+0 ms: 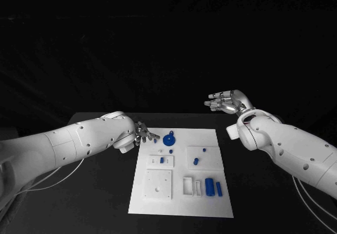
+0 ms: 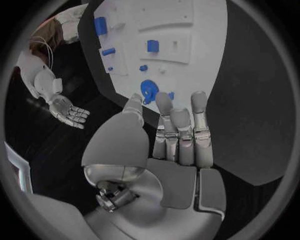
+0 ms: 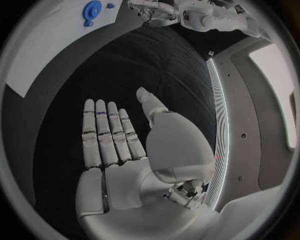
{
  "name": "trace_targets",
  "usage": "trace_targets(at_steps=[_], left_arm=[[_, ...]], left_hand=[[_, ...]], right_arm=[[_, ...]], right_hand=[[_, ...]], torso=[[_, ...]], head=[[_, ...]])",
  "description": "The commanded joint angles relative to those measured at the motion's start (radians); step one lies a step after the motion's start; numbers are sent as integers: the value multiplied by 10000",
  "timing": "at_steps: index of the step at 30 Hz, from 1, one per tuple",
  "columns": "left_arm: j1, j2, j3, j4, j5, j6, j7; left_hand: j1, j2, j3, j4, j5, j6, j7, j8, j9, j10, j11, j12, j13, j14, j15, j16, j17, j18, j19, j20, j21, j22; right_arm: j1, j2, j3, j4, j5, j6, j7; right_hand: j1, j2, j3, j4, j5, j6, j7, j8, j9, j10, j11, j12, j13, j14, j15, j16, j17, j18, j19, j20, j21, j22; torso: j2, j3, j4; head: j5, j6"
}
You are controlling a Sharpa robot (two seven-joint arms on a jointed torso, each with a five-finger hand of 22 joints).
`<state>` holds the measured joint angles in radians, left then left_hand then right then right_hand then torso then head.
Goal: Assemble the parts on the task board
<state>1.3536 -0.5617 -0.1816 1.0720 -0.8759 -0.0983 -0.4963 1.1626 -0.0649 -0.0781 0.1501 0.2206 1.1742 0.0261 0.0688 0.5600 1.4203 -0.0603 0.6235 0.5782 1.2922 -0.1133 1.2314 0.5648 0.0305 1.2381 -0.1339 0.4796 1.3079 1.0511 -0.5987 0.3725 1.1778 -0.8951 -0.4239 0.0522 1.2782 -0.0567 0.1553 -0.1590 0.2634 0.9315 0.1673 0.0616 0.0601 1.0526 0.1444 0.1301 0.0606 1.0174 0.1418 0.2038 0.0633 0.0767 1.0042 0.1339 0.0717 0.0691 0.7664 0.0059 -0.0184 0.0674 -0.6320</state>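
The white task board (image 1: pixel 184 195) lies in the middle of the black table. A round blue disc part (image 1: pixel 169 140) sits near its far left corner, small blue pegs (image 1: pixel 196 160) stand mid-board, and two blue cylinders (image 1: pixel 209 184) lie near the front right. My left hand (image 1: pixel 142 132) hovers at the board's far left corner, fingers bent and empty. In the left wrist view its fingertips (image 2: pixel 164 100) stop just short of the blue disc (image 2: pixel 149 90). My right hand (image 1: pixel 226 102) is raised beyond the board's far right corner, open and holding nothing; its palm (image 3: pixel 119 145) is flat.
Black table surface (image 1: pixel 105 185) surrounds the board on both sides. Raised white fixtures (image 1: pixel 159 184) sit on the board's front left. The right wrist view shows the board (image 3: pixel 50 45) and disc (image 3: pixel 92 9) far from that hand, with my left hand (image 3: pixel 153 11) beyond.
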Motion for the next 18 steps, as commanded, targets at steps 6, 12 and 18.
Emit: trace_targets(at_steps=[6,12,18], left_arm=[[109,548,9,-1011,-108,1067,252],[131,969,-3,-1731,-344,1638,193],[111,1334,-20,-2477,-493,1960,242]], left_hand=[[-77,262,-176,-267,70,-27,2,-21,-391,-93,19,76,-46,-16,47,-31,-8,-65,3,70,-80,165],[-130,390,-241,-325,77,-62,17,-23,-443,-158,38,93,-48,-76,66,-21,-6,-68,-36,86,-92,166],[-105,649,-431,-563,360,-93,24,-21,-493,-239,47,160,-47,-140,78,29,-18,-62,-76,101,-87,167]], right_arm=[[-3,6,4,34,87,225,158],[0,-1,4,88,90,213,145],[12,-21,5,152,90,191,132]], right_hand=[[-121,26,17,-71,61,62,0,-21,-1,97,-24,-37,-9,79,9,-62,-7,53,77,-22,-8,-2],[-143,28,33,-89,105,80,0,-17,1,104,-23,-49,-9,89,10,-83,-8,52,79,-23,-9,-3],[-150,21,40,-98,126,65,4,-19,0,102,-20,-58,-9,91,10,-95,-8,51,74,-22,-11,-3]], torso=[[47,11,-31],[76,15,-53],[168,38,-135]], head=[[66,125],[96,163],[133,227]])
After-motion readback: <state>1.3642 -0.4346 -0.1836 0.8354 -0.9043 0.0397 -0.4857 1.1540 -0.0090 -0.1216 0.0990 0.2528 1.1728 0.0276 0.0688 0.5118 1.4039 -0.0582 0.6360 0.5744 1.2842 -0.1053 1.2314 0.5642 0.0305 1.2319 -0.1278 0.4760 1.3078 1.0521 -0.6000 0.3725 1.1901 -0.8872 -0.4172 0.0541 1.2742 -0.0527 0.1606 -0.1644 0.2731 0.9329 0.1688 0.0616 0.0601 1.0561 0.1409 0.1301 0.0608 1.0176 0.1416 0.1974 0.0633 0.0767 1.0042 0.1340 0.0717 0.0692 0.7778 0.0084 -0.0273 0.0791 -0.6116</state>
